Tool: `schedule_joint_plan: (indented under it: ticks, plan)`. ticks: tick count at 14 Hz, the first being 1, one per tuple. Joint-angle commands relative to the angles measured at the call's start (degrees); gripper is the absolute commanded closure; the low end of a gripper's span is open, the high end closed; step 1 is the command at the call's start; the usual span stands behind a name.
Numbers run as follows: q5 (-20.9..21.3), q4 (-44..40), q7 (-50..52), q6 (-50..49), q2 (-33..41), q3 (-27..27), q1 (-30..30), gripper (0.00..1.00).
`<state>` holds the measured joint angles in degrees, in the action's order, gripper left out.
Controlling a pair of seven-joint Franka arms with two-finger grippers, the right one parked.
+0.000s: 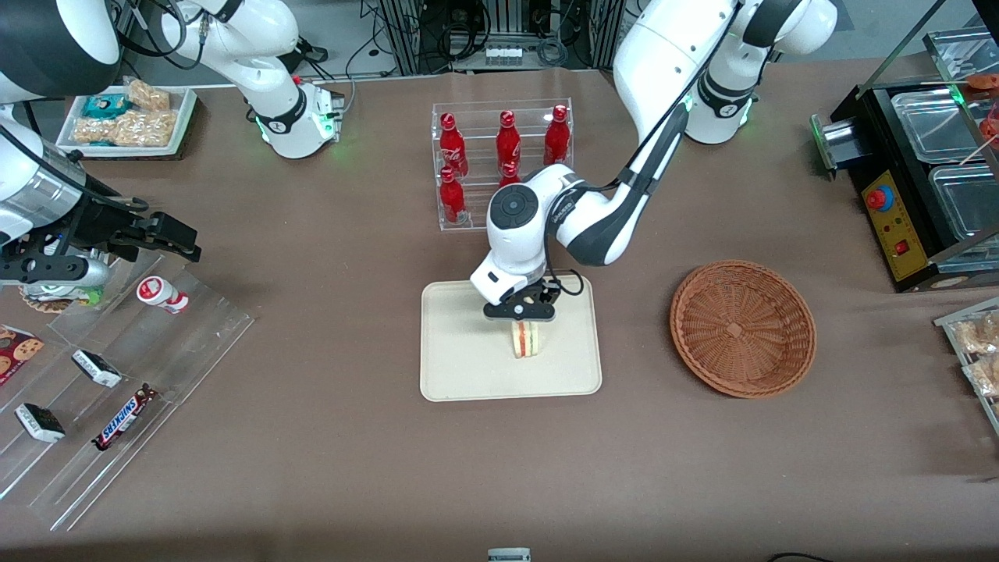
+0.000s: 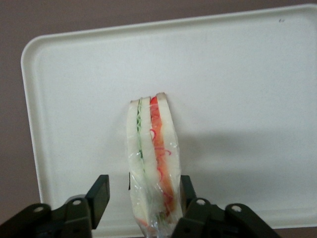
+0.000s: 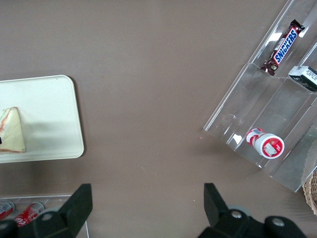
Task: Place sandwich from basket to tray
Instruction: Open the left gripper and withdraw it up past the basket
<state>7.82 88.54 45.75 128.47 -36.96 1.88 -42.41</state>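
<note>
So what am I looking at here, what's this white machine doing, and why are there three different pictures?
The white machine is a robot arm ending in a two-fingered pincer. One picture looks down at the table from the front. Another comes from a camera on that arm's wrist, looking past its fingers. The third comes from a second arm that sits idle.

The pincer is over a cream tray, with a wrapped sandwich standing on edge on the tray between its fingers. One finger stands clear of the sandwich, so the pincer looks open. The brown woven basket beside the tray is empty. Red bottles stand in a clear rack farther from the front camera.
</note>
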Motion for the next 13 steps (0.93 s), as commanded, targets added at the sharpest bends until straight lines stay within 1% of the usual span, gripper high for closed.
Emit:
schedule_joint_plan:
  ticks: [1,3,4,6,7,8,10,11,13]
  plan:
    - [0.09,-0.82,0.22,-5.66,7.65,-1.61,2.83,0.00]
    - [-1.75,-0.56,0.22,-11.63,15.38,-1.71,7.93,0.00]
    - [-1.93,-0.21,-0.39,-15.84,19.16,-1.71,10.91,0.00]
    - [-2.02,0.05,-2.14,-24.11,24.71,-1.71,17.06,0.00]
    - [-2.02,0.84,-4.33,-26.67,26.83,-1.71,19.44,0.00]
    - [-2.02,3.20,-8.09,-28.52,29.81,-1.71,22.43,0.00]
    - [-2.28,11.00,-17.40,-28.63,37.10,-1.71,27.71,0.00]
    - [-3.59,14.35,-22.06,-28.45,40.18,-1.71,30.43,0.00]
    - [-5.71,17.01,-31.64,-29.76,43.27,-1.79,34.92,0.00]
